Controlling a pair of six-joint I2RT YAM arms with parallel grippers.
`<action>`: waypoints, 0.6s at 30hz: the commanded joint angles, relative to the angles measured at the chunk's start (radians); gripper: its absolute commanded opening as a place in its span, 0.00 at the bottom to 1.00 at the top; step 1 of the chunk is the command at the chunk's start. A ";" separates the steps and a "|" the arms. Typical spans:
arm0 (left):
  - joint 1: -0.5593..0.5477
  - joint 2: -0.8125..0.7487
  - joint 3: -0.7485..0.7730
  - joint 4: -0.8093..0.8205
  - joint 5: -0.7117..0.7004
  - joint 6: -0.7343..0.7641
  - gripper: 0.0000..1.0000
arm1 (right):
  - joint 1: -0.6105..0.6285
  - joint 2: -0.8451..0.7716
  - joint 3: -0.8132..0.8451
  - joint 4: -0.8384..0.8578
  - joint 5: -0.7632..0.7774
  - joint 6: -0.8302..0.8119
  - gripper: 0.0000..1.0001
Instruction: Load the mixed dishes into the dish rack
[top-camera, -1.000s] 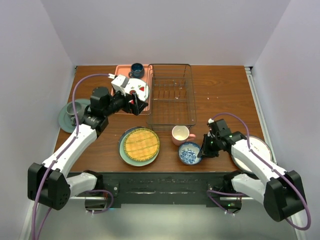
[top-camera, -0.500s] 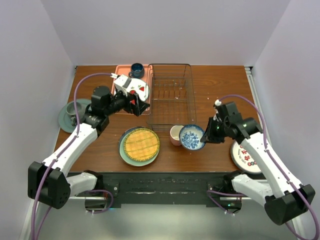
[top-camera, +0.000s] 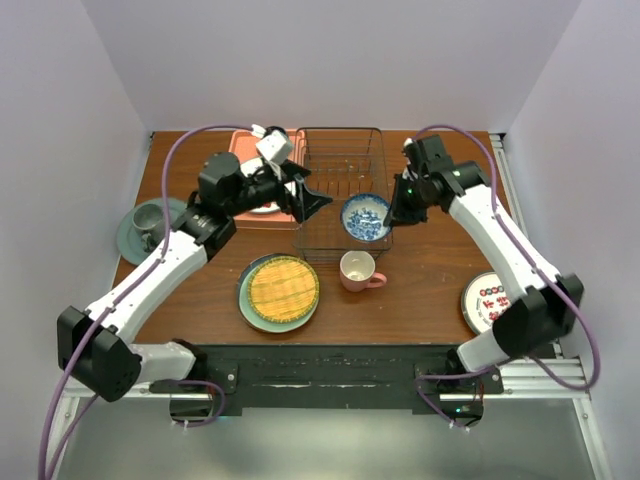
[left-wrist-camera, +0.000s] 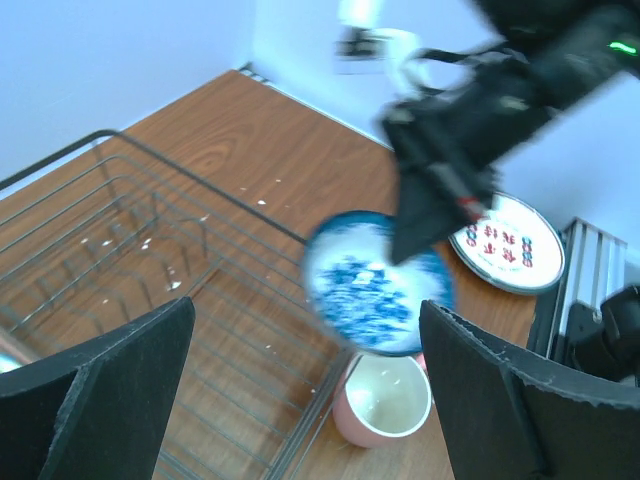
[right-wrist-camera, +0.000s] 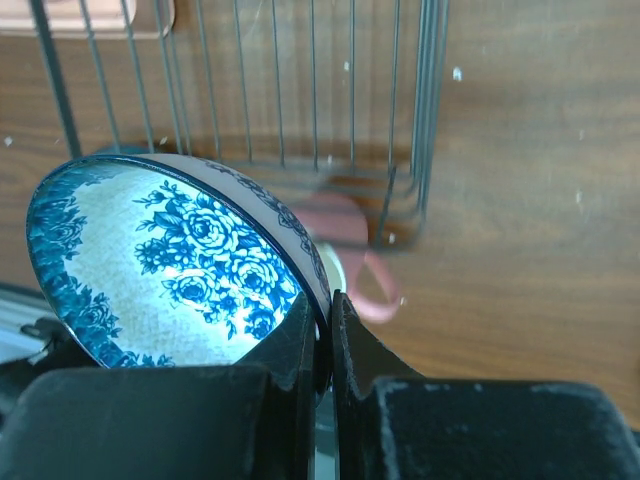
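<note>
Below the right claw (top-camera: 393, 213), clamped on the rim of the bowl (top-camera: 365, 217), is the near end of the rack (top-camera: 340, 160): hold the bowl up for the left claw to take, then release; left claw (top-camera: 312, 200) hangs wide apart alongside.

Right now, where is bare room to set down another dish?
Bare tabletop lies between the pink mug and the red-marked white plate, and right of the dish rack. The rack's far half is bare too. Crowded: its near edge, where the right gripper holds the bowl beside the open left gripper.
</note>
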 joint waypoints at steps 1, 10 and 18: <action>-0.089 0.052 0.079 -0.005 -0.020 0.124 1.00 | 0.001 0.097 0.167 0.021 0.000 -0.055 0.00; -0.293 0.230 0.233 -0.223 -0.242 0.400 0.97 | 0.001 0.249 0.361 -0.101 -0.023 -0.106 0.00; -0.327 0.306 0.280 -0.250 -0.308 0.494 0.96 | 0.001 0.258 0.359 -0.110 -0.036 -0.115 0.00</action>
